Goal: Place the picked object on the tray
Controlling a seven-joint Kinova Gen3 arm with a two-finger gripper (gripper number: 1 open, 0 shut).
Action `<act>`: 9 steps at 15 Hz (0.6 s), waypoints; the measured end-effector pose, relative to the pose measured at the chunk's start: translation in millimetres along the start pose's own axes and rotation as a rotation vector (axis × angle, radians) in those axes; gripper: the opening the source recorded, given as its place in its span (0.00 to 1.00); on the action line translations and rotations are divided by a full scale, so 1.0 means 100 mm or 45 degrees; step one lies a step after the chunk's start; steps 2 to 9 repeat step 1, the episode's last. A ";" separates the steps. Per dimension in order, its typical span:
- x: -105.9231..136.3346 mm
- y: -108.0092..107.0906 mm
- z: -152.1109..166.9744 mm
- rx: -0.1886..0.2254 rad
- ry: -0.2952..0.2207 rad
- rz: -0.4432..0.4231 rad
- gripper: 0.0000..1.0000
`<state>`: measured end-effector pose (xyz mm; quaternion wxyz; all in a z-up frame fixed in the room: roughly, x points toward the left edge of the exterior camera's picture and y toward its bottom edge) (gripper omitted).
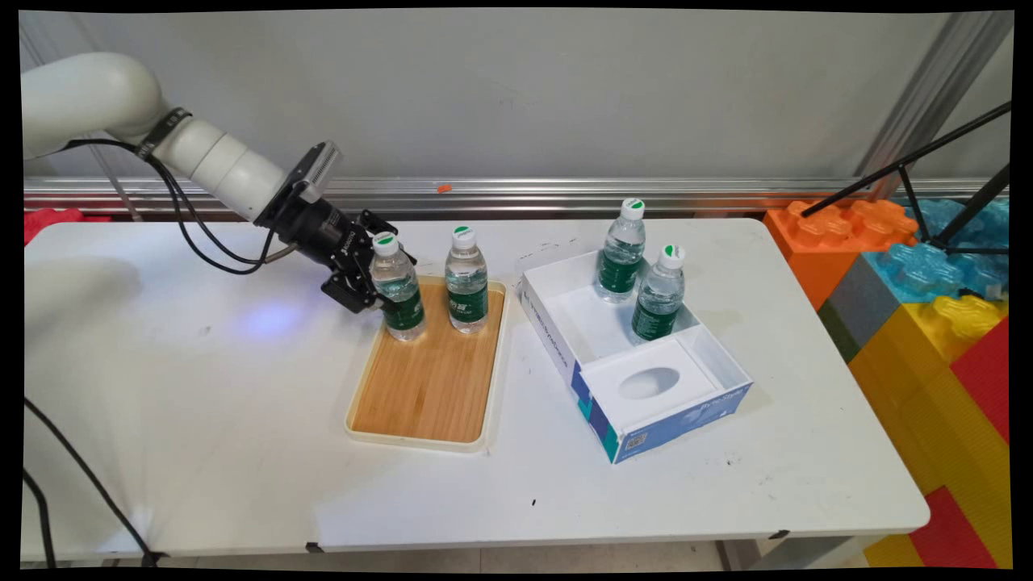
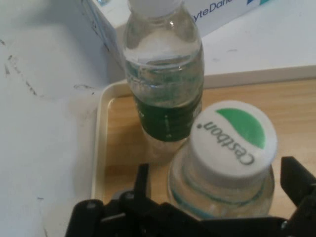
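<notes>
I am seeing the end effector [image 1: 367, 284] straddling the left bottle [image 1: 397, 287] on the tray [image 1: 425, 379], fingers apart, not clamped. Bottle looks full, heavy, slick; I'd grip mid-body.

counter [image 1: 242, 452]: white, scuffed with small dark marks | bamboo tray [image 1: 428, 379] with cream rim: lies left of centre, long side running front to back | open white-and-blue cardboard box [image 1: 646, 403]: lies right of centre, turned at an angle, near the tray but apart from it
</notes>
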<state>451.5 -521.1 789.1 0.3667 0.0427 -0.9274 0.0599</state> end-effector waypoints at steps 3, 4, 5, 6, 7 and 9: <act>0.00 0.00 0.01 -0.001 0.000 0.001 1.00; 0.00 0.00 0.01 -0.001 0.000 0.001 1.00; 0.00 0.00 0.01 -0.001 0.000 0.001 1.00; 0.00 0.00 0.01 -0.001 0.000 0.001 1.00; 0.00 0.00 0.01 -0.001 0.000 0.001 1.00; 0.00 0.00 0.01 -0.001 0.000 0.001 1.00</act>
